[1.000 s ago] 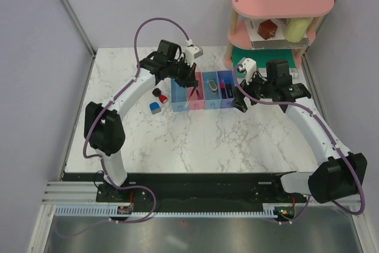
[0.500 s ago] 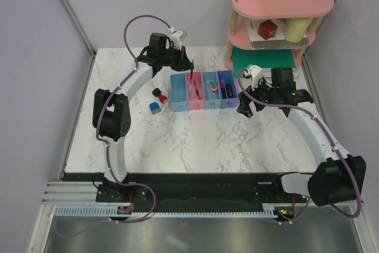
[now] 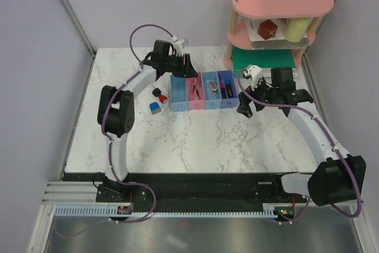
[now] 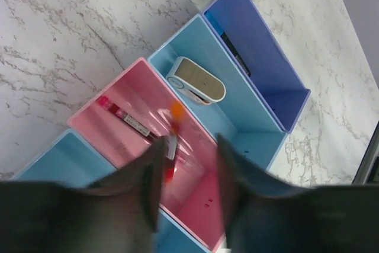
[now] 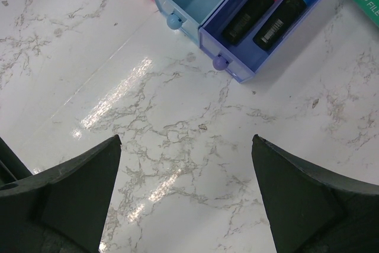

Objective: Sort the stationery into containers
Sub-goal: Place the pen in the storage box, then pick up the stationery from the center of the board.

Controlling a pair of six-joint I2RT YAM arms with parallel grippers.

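Observation:
The containers stand in a row: blue bin (image 3: 179,96), pink bin (image 4: 127,114), light blue bin (image 4: 240,125), purple bin (image 4: 260,57). My left gripper (image 4: 189,146) hangs open over the pink bin. A thin red pen (image 4: 172,144), blurred, is loose beside its left finger. Another red pen (image 4: 133,122) lies in that bin. The silver-brown clip (image 4: 195,81) rests in the light blue bin. Two black markers (image 5: 257,5) lie in the purple bin. A red-black stub (image 3: 160,95) and a blue eraser (image 3: 154,108) sit left of the bins. My right gripper (image 5: 185,140) is open over bare table.
The pink two-tier shelf (image 3: 281,1) stands at the back right with a red cube and a yellow cylinder on its lower level. A green box (image 3: 263,60) lies under it, close behind the purple bin. Grey walls close the table's sides.
My left gripper was shut on a red pen and has now opened over the pink bin, leaving the pen loose. The right arm drew back to the right, then stayed still.

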